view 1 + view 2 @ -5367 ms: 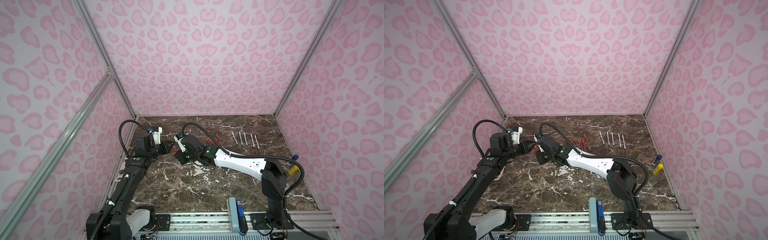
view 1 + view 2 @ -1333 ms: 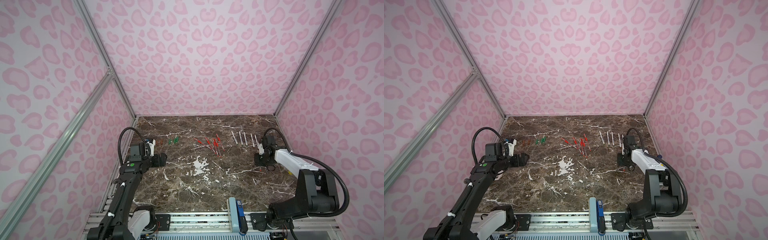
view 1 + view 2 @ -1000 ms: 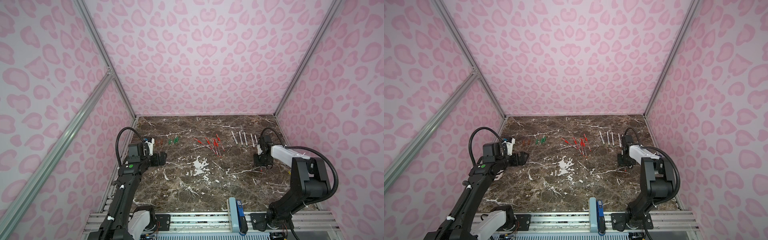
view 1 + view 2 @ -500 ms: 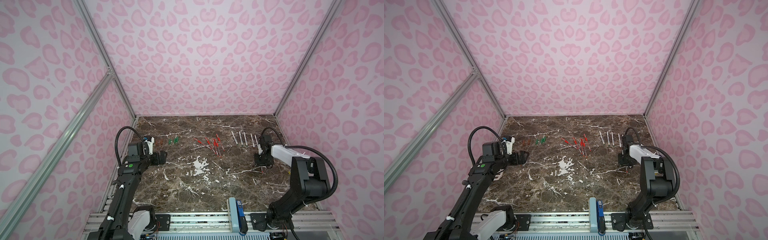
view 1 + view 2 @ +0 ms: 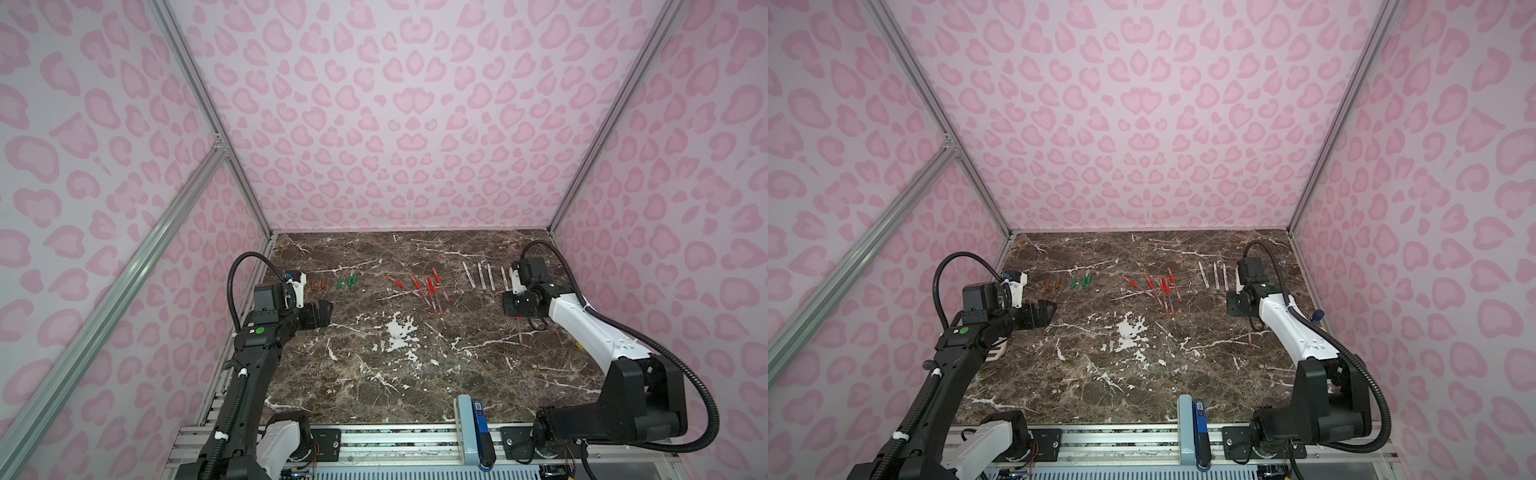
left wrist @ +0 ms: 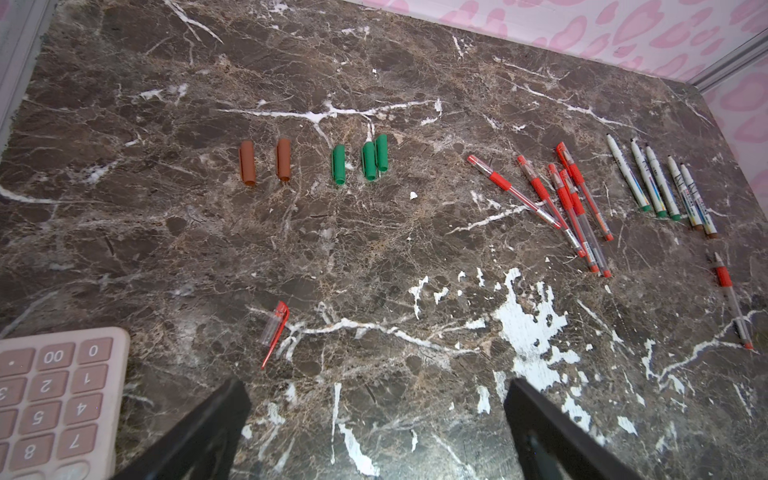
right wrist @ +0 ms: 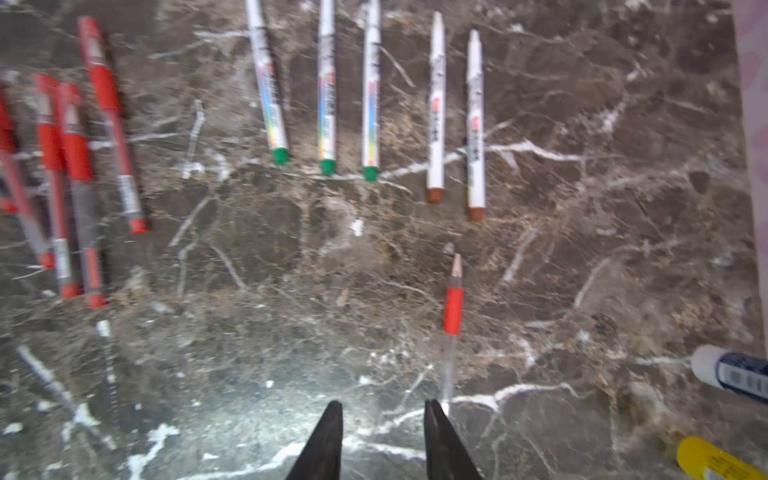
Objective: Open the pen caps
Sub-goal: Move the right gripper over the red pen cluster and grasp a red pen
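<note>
Now the left hand (image 6: 376,390) hangs wide open, empty, over the brown marble worktop (image 6: 374,257) — a clear red-clipped pen cap (image 6: 275,328) lies near it. The right hand (image 7: 382,409), narrowly parted and empty, sits just beside a red-gripped clear pen (image 7: 453,307).

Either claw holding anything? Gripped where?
Nothing held. Left claw is wide open and empty; right claw is parted and empty, with a red pen lying loose beside it.

Walls: pale pink panels printed with darker pink leopard spots (image 5: 374,124), on three sides.
Frame: silver aluminium struts (image 5: 219,143) in the corners, one running diagonally on the left.
Tabletop: dark brown marble slab with white veins (image 5: 374,374).
Front edge: silver slotted metal rail (image 5: 395,440).
Light: even, soft.
</note>
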Robot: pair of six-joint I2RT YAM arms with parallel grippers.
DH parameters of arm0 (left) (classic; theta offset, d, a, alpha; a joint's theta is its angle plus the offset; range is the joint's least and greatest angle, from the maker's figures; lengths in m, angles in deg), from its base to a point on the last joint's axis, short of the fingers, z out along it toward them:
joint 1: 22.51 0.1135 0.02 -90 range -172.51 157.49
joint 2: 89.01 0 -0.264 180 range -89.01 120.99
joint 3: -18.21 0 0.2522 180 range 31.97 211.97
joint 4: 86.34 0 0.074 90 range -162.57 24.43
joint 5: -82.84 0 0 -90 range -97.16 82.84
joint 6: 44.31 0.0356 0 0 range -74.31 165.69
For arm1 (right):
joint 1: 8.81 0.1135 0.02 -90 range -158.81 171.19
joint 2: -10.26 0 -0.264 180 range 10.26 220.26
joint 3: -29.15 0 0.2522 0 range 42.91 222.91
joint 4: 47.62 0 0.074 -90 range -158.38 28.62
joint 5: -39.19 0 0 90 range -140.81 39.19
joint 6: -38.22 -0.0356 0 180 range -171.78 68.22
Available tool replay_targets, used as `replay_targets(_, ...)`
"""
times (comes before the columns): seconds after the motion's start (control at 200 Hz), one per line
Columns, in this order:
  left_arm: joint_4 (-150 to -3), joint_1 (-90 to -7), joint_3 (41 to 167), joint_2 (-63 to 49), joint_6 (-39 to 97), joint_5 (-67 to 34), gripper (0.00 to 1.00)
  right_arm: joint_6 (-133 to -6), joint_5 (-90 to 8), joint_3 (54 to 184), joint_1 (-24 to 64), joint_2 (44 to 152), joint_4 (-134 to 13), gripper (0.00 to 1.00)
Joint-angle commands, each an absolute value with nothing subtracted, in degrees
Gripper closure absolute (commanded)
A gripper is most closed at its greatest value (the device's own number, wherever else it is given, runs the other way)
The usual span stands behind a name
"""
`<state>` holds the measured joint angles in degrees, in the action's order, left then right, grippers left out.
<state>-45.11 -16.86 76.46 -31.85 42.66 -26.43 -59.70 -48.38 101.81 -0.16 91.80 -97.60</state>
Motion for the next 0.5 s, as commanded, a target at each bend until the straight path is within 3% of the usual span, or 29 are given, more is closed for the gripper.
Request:
replay_targets(0.0, -45.99, -16.79, 77.03, -32.2, 42.1, -27.25, 0.0, -61.11, -46.57, 105.06, 4.9, 94.19, -96.49, 0.64)
replay_targets(0.24, -45.38, -16.77, 77.2, -32.82, 42.18, -27.43, 0.01, -58.72, -47.65, 122.22, 16.31, 111.05, -98.72, 0.64)
replay_targets(0.495, -45.19, -16.79, 76.98, -33.82, 42.55, -27.8, 0.01, -54.61, -45.19, 146.03, 21.54, 130.64, -106.01, 0.64)
